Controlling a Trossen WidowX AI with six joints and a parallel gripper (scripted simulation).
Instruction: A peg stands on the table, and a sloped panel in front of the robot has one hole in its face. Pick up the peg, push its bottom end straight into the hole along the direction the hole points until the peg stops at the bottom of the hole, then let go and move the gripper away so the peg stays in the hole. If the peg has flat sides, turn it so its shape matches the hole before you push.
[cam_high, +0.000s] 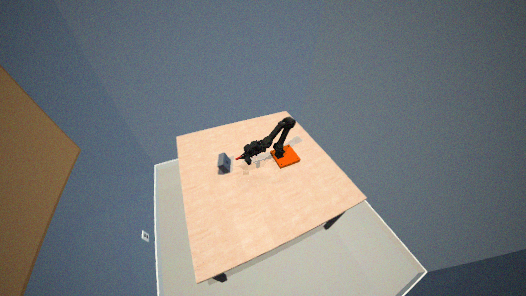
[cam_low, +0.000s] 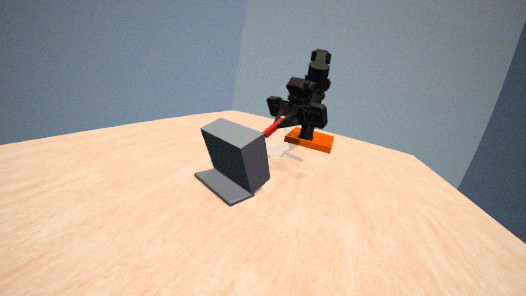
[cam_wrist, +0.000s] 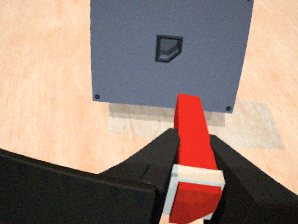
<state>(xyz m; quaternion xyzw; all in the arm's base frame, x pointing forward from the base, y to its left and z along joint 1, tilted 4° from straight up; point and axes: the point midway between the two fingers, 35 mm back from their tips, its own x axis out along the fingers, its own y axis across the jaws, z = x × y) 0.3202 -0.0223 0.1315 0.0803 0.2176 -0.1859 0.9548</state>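
Observation:
A red peg with flat sides and a pale collar near its rear end is held tilted above the table. My gripper is shut on it. The grey sloped panel stands in front of the peg's free end; the top view shows a small gap between them. The hole is four-sided with its lower-right corner cut off. In the wrist view the free end shows below and right of the hole, over the panel's lower edge. The exterior camera sees the panel's back, hiding the hole.
The orange base plate lies under the arm's foot. The panel has a flat grey foot on its back side. The wooden table carries everything, with shadows beside the panel.

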